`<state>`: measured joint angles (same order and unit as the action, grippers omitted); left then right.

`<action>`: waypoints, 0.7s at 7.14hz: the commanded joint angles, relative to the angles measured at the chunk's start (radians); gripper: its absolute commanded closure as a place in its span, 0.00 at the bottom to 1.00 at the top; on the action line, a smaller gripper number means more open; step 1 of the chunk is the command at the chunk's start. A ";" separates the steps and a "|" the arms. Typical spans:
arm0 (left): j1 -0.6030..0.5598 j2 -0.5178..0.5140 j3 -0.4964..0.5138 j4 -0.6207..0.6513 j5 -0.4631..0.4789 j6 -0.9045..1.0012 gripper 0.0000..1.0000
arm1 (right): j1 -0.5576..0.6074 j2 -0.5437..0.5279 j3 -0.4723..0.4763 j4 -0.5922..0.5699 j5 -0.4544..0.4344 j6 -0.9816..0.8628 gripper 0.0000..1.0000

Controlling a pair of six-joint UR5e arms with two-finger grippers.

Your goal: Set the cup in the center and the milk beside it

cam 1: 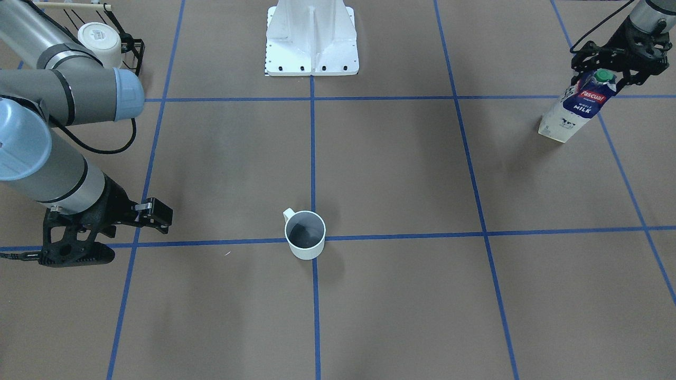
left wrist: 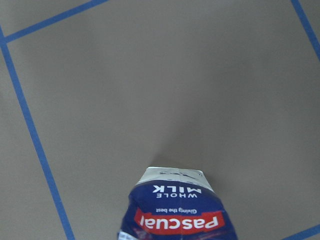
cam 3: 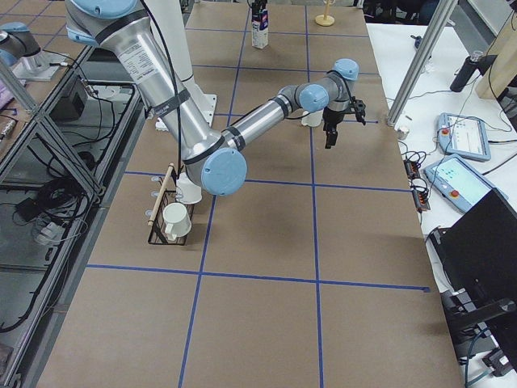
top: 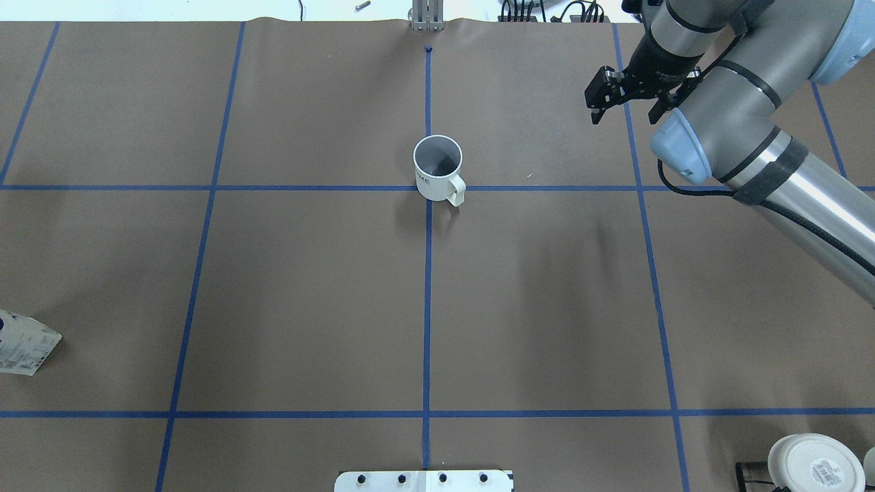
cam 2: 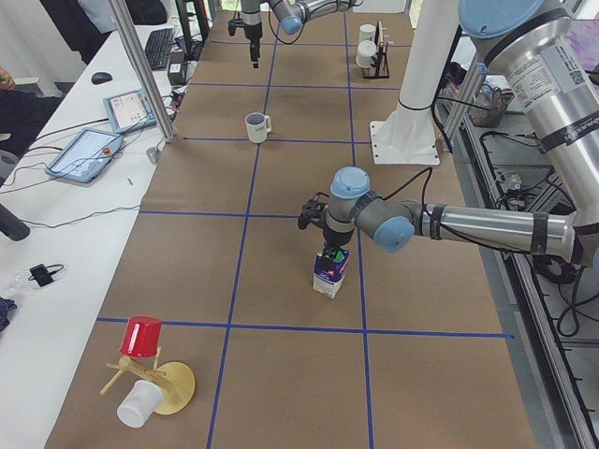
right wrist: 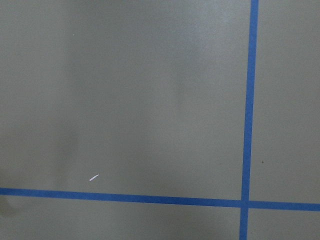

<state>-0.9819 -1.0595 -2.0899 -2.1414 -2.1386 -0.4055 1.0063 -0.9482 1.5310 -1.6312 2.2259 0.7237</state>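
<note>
The cup (cam 1: 304, 235), a white mug with a side handle and dark grey inside, stands upright on the middle blue tape crossing; it also shows in the overhead view (top: 437, 167), where some dark print shows on its side. My right gripper (top: 625, 113) is open and empty, low over the table and well off to the cup's side; it also shows in the front view (cam 1: 129, 235). The milk (cam 1: 578, 105), a navy and white carton with a green cap, stands far out on my left side. My left gripper (cam 1: 602, 79) is open around its top. The left wrist view shows the carton (left wrist: 177, 210) right below.
A black wire rack (cam 1: 129, 45) near my right arm's base holds a white cup with a label on its base (cam 1: 97, 37). The white robot base (cam 1: 311, 39) sits at the table's back edge. In the left side view a wooden stand with a red cup (cam 2: 142, 337) stands at the table's near end.
</note>
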 commanded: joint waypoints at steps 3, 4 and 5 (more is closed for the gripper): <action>0.015 0.007 0.008 0.002 -0.020 0.001 0.56 | -0.006 -0.001 0.001 0.004 0.000 0.010 0.00; 0.014 0.007 0.008 0.000 -0.023 0.001 0.88 | -0.009 -0.001 0.000 0.004 0.000 0.010 0.00; 0.008 0.006 0.007 0.002 -0.050 0.001 1.00 | -0.011 -0.001 0.000 0.005 0.000 0.010 0.00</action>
<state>-0.9690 -1.0533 -2.0820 -2.1408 -2.1649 -0.4049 0.9979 -0.9495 1.5316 -1.6274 2.2258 0.7330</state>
